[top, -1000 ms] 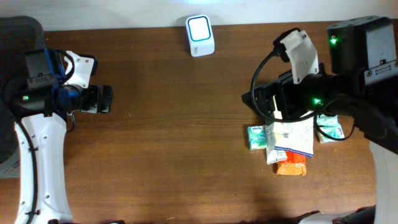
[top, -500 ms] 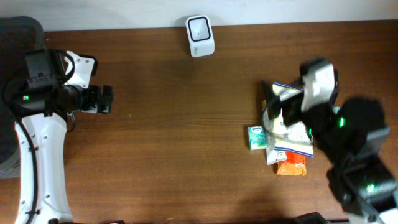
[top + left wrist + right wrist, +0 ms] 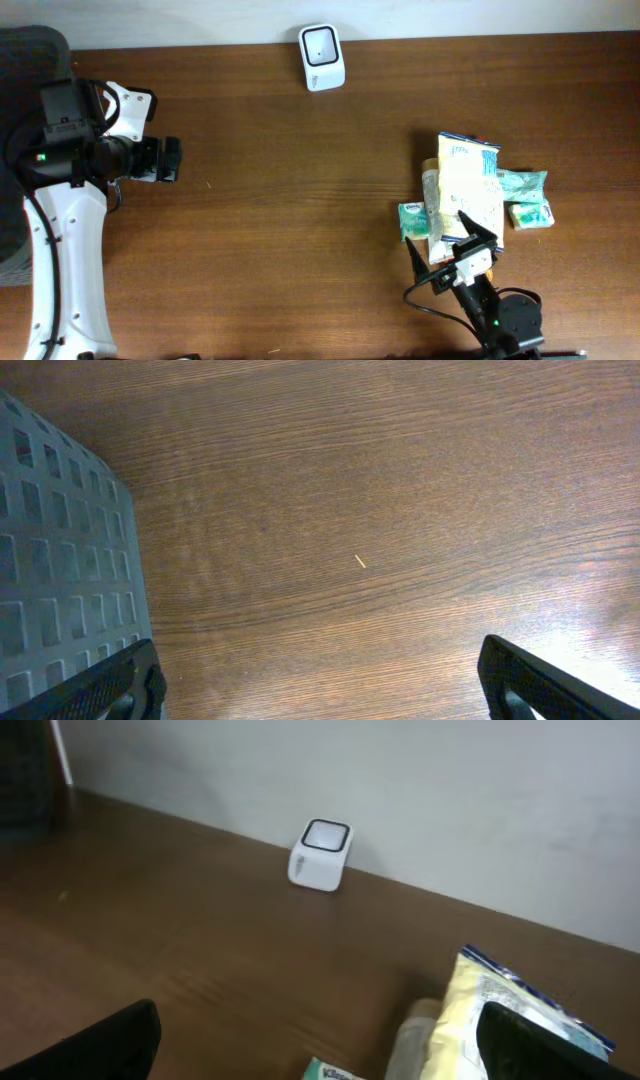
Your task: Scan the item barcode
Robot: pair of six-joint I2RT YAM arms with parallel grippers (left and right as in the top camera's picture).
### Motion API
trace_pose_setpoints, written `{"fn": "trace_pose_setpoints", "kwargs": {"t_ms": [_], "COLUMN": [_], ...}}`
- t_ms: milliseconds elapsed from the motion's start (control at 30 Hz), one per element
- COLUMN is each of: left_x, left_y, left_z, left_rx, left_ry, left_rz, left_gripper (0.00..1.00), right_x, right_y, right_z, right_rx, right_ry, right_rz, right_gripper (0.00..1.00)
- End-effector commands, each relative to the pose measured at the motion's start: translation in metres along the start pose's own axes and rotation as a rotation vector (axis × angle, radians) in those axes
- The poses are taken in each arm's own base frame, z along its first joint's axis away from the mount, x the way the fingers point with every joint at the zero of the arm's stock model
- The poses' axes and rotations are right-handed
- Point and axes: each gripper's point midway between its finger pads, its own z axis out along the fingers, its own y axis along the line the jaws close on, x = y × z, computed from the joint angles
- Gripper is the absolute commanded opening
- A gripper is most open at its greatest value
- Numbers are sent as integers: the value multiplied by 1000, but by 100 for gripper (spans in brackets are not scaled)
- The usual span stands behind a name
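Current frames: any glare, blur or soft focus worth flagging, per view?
Overhead: sharp, evenly lit; the white box-shaped scanner and the yellow plastic snack bag read crisply. Left wrist: wood grain in focus, but a pale glare patch sits on the brown wooden table at lower right. Right wrist: softest view, the bag's print smeared.

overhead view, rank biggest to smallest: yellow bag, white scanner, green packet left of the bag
1. yellow bag
2. white scanner
3. green packet, clearly smallest, though its right edge is hidden
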Motion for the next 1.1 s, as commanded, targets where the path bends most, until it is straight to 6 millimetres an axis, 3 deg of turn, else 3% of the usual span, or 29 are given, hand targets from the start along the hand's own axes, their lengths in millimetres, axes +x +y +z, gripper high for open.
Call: {"fn": "trace_pose_setpoints", "kwargs": {"t_ms": [0, 433, 567, 633, 667, 733, 800, 867, 933, 1067], "left_x": [-3, -4, -10, 13, 14, 25, 36, 66, 95, 126], "left_y": [-1, -2, -36, -46, -48, -64, -76, -84, -88, -88], "left_z": [-4, -10, -62, -79, -80, -69, -74, -71, -56, -10], "left_rx": [5, 0, -3, -20, -28, -16, -61, -123, -152, -162], "left_ry": [-15, -31, -167, -210, -266, -478, -734, -924, -978, -940], "left_rz": [12, 16, 100, 114, 121, 165, 225, 261, 265, 247], "left_gripper": [99, 99, 99, 99, 99, 99, 99, 99, 99, 99], "right_x": [1, 1, 1, 1, 1, 1, 1, 1, 1, 1], "right_y": [4, 4, 4, 4, 4, 4, 4, 4, 4, 4], "right_z": [0, 0, 0, 0, 0, 0, 0, 0, 0, 0], "right_rx": [-24, -24, -24, -24, -24, -24, -24, -24, -24, -24], "right_ry": [-7, -7, -7, -7, -7, -7, -7, -7, -7, -7], "right_rz": [3, 3, 3, 3, 3, 3, 3, 3, 3, 3], "right_gripper": [99, 99, 99, 99, 99, 99, 99, 99, 99, 99]}}
